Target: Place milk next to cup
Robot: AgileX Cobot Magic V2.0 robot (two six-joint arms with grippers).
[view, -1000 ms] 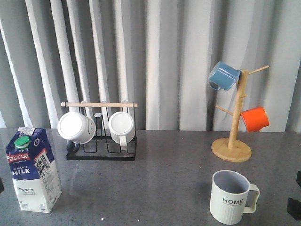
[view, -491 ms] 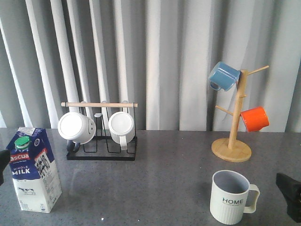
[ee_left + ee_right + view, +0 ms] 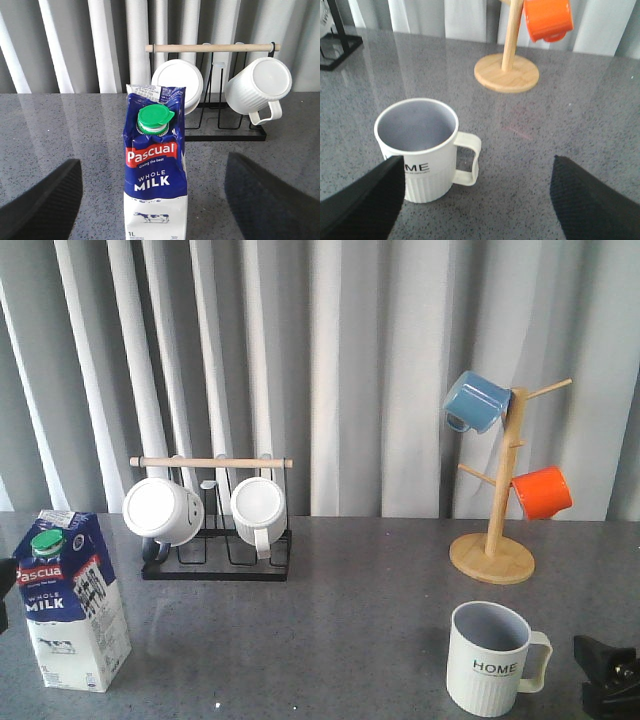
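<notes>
Milk point(image 3: 70, 600) upright at the worktop's point(image 3: 330, 620) left edge, well apart from cup point(image 3: 492, 657) at right.
Left wrist: blue gable-top carton, red "Pascual" band, green cap, between spread left tool point(image 3: 155, 200) fingers, untouched. Right wrist: cream ribbed "HOME" mug, grey inside, before spread right tool point(image 3: 477, 200).

My left claw point(image 3: 152, 200) is raised at the near left edge, jaws spread wide, gripping nothing. My right claw point(image 3: 475, 200) is raised at the near right corner, fingers point(image 3: 362, 197) parted wide too, nothing between them.
</notes>
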